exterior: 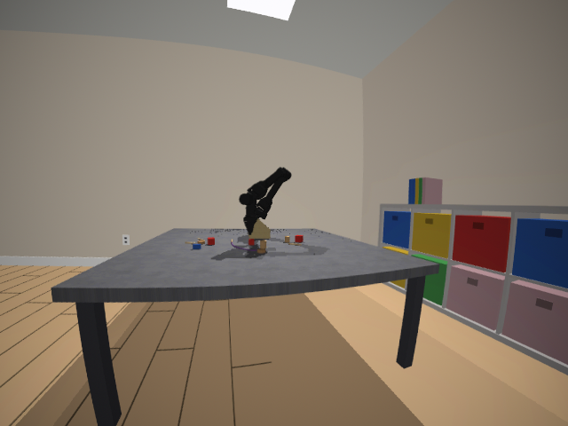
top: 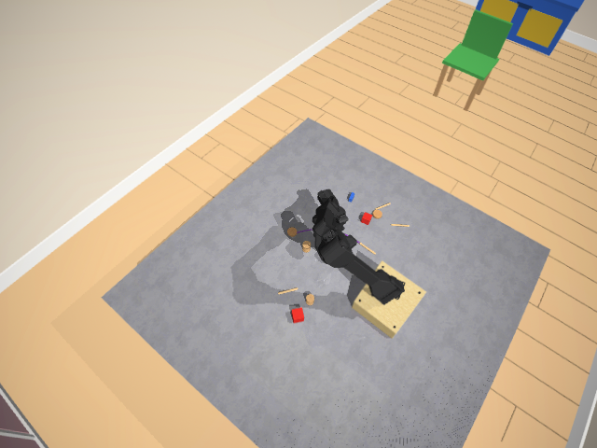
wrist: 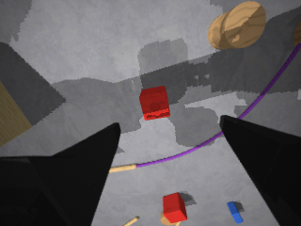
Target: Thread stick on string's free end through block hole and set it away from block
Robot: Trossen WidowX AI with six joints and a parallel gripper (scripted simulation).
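My gripper (exterior: 249, 230) (wrist: 168, 123) is open and empty, pointing down above the table; its fingertips are hidden in the top view. The string's stick (top: 367, 248) (wrist: 123, 169) lies on the table, partly behind the left finger in the wrist view. The purple string (top: 304, 231) (wrist: 188, 152) curves from it to the round button (top: 291, 231) (wrist: 298, 34) (exterior: 261, 251). A large pale wooden block (top: 395, 313) (exterior: 261, 231) (wrist: 7, 115) with dark dots on top sits under the arm's base in the top view; no hole through it can be made out.
A red cube (wrist: 155, 103) lies below, between the fingers in the wrist view. A wooden cylinder (top: 306, 246) (wrist: 245, 25) stands near the button. Another red cube (top: 366, 218) (wrist: 174, 207), a blue piece (top: 351, 196) (wrist: 234, 212) and loose sticks (top: 382, 205) (top: 400, 225) lie beyond the string.
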